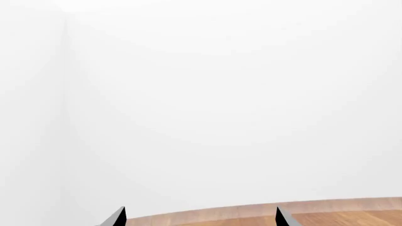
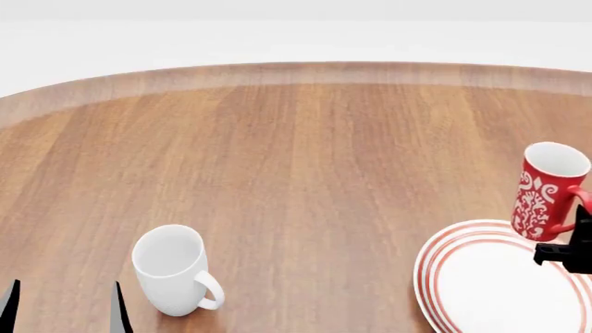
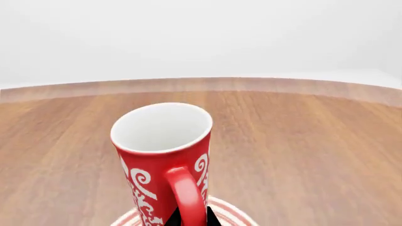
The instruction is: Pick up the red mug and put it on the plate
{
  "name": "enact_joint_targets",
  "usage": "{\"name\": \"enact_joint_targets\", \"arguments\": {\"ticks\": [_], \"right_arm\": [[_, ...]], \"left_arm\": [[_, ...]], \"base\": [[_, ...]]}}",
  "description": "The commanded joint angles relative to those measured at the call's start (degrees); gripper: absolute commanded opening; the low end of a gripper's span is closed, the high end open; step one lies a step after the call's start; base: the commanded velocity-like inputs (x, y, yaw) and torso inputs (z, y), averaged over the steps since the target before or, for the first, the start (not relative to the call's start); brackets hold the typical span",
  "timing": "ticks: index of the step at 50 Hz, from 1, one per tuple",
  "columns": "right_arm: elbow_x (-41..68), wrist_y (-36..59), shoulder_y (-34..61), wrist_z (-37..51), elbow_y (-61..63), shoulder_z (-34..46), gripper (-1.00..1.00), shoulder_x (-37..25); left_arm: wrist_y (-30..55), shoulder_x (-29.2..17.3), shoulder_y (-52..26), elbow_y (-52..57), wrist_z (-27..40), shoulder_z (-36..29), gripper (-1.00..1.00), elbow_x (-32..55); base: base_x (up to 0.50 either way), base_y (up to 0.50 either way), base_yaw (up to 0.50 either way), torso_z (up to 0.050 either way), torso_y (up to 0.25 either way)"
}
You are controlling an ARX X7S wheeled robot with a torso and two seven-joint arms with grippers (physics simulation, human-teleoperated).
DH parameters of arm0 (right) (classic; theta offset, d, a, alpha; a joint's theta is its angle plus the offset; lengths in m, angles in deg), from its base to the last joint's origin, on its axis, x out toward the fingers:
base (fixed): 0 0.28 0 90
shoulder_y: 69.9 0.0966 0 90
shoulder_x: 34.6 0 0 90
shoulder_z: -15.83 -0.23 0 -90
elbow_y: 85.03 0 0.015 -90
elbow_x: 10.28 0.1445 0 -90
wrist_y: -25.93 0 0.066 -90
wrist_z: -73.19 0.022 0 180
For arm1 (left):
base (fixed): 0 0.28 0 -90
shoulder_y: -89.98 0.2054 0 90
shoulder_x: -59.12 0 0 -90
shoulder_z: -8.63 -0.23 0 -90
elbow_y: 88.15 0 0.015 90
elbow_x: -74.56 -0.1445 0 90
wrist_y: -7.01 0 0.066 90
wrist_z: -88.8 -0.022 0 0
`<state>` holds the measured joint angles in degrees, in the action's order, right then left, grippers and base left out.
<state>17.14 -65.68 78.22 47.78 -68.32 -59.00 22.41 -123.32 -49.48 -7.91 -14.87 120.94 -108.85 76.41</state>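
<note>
Inspecting progress, we find the pick done and the place not yet finished. The red mug (image 2: pixel 550 191) hangs tilted at the table's right side, carried by the right gripper (image 2: pixel 566 251) — in the right wrist view the black finger tips pinch the base of the mug's handle (image 3: pixel 186 197), so we log the right jaws as clenched on it. The mug's foot sits over the far rim of the plate (image 2: pixel 490 277); in the right wrist view a bit of the red-ringed rim shows directly below the mug. Whether the foot touches the plate or rides just above it we cannot tell from these views — the tilt suggests, in our judgement, that it is not resting flat.

Left gripper (image 1: pixel 201 219): only two dark finger tips visible w/ a wide gap and nothing between them, i.e. released and idle. It sits at the near left of the table (image 2: pixel 296 152), just beside the white mug (image 2: pixel 172 270), which stands upright and well apart from the plate.

Remaining, as we assess it: bring the mug further in over the plate's centre, level it, lower until seated, let go of the handle, withdraw. Risk noted: releasing at the rim w/ this tilt could tip the mug off the edge.
</note>
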Motion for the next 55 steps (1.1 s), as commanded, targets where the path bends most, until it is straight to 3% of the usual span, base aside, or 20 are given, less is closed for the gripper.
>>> {"name": "enact_joint_targets", "arguments": {"ticks": [1,30,55], "right_arm": [[-6.1,-1.2,-0.6,-1.3,-1.7,-6.5,-1.00,1.3],[-21.3,-4.7,-4.7,-7.4,-1.7,-25.7,-1.00,4.6],[-26.5,-6.6,-5.0,-4.4,-1.7,-33.2,-1.00,4.9]], "left_arm": [[-0.1,-0.1,-0.1,-0.1,0.1,-0.1,1.00,-0.1],[0.1,-0.2,-0.1,0.1,0.4,-0.4,1.00,-0.1],[-0.2,-0.4,-0.2,-0.1,0.5,-0.6,1.00,-0.1]], "base": [[0.00,0.00,0.00,0.015,0.000],[0.00,0.00,0.00,0.000,0.000],[0.00,0.00,0.00,0.000,0.000]]}}
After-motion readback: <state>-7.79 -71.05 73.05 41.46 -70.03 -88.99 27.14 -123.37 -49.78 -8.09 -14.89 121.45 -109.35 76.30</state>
